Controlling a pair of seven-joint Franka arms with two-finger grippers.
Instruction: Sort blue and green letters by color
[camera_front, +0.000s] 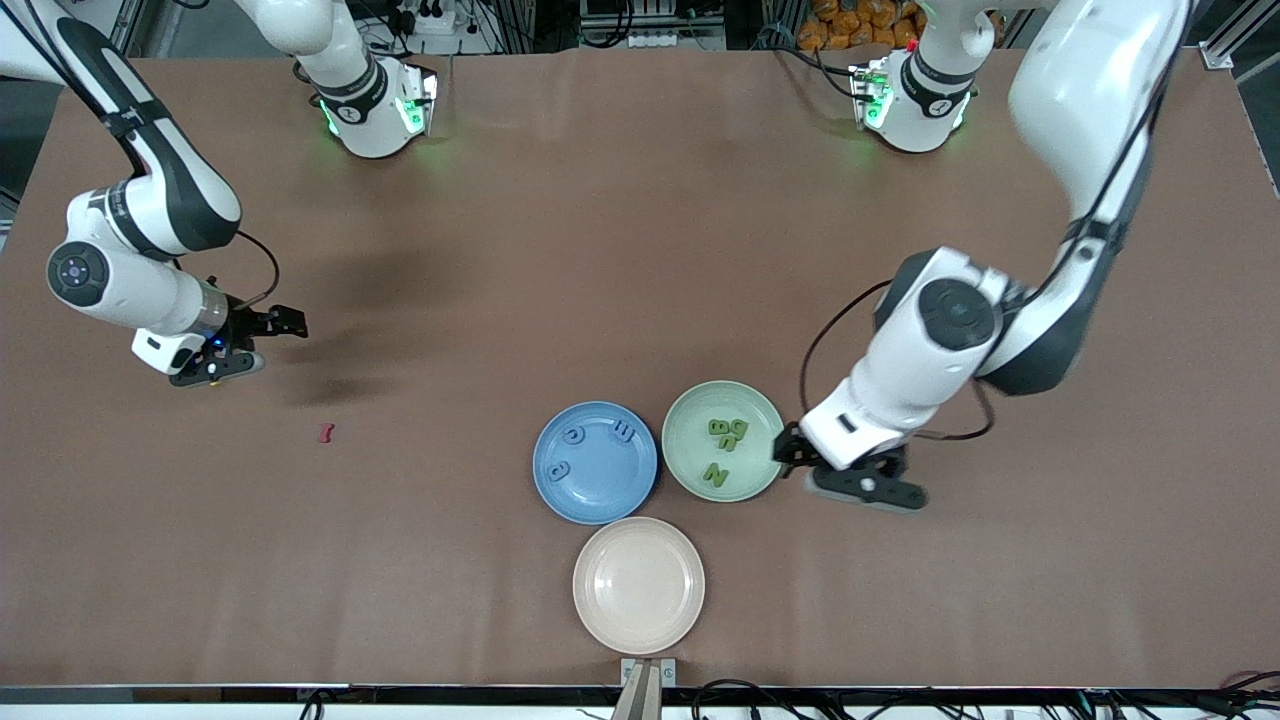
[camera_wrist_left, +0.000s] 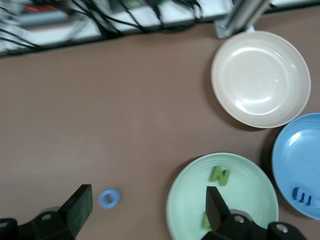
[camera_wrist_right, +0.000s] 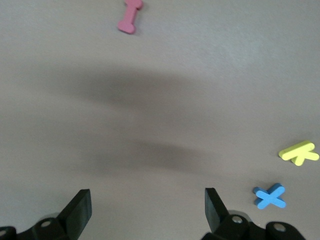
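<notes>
Now I'm seeing both tools spread: left tool hovering over a flat blue ring letter beside the green plate, right tool waiting.

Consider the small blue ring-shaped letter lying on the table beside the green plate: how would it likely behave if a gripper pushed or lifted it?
The blue ring-shaped letter lies flat on the brown table, so it would probably slide, not roll. It looks chunky and foam-like, so likely light and fairly stiff. Being low and tiny, it may skid from closing fingers.
</notes>
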